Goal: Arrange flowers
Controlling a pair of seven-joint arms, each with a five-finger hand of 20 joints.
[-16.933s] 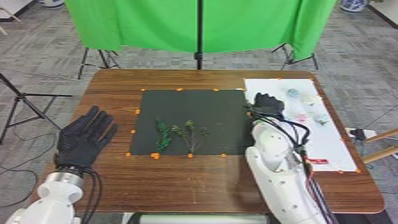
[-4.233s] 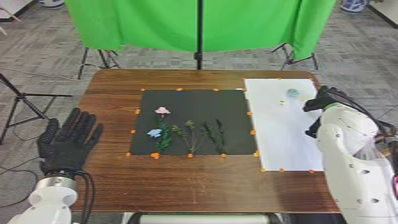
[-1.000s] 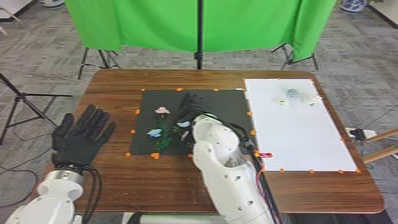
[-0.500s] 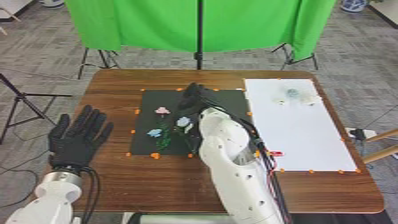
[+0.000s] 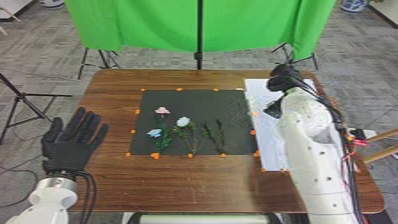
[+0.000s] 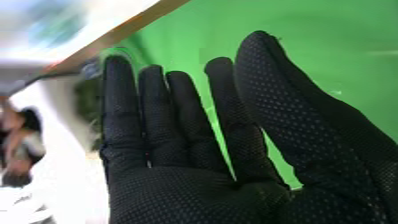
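– what's the biggest thing there?
– the brown wooden table (image 5: 169, 185), with a bright green cloth (image 5: 142, 25) hanging behind it.
– and on the table?
– a long white rectangular sheet (image 5: 271, 135) on the right, partly under the right arm, and just beside it a flat dark grey mat (image 5: 191, 97).
– how are the hands?
– the left hand (image 5: 67, 152), gloved in black fabric, is at the table's left side, wide, its fingers straight and spread. the right hand (image 5: 286, 82), gloved the same, is over the far part of the sheet. in the right wrist view the right hand (image 6: 195, 192) has its fingers straight up, the thumb standing apart from them.
– so where are the flowers?
– on the mat. dark green leafy stems (image 5: 163, 143) lie at its left, thin branching green sprigs (image 5: 192, 141) in the middle, slim dark green stems (image 5: 220, 137) on the right.
– and the blooms?
– a white flower (image 5: 183, 121) at the far end of the sprigs, a pale pink flower (image 5: 162, 110) farther left, and a light blue flower (image 5: 155, 133) nearer, beside the leafy stems.
– anything smaller?
– little orange dots (image 5: 179, 89) along the mat's edges.
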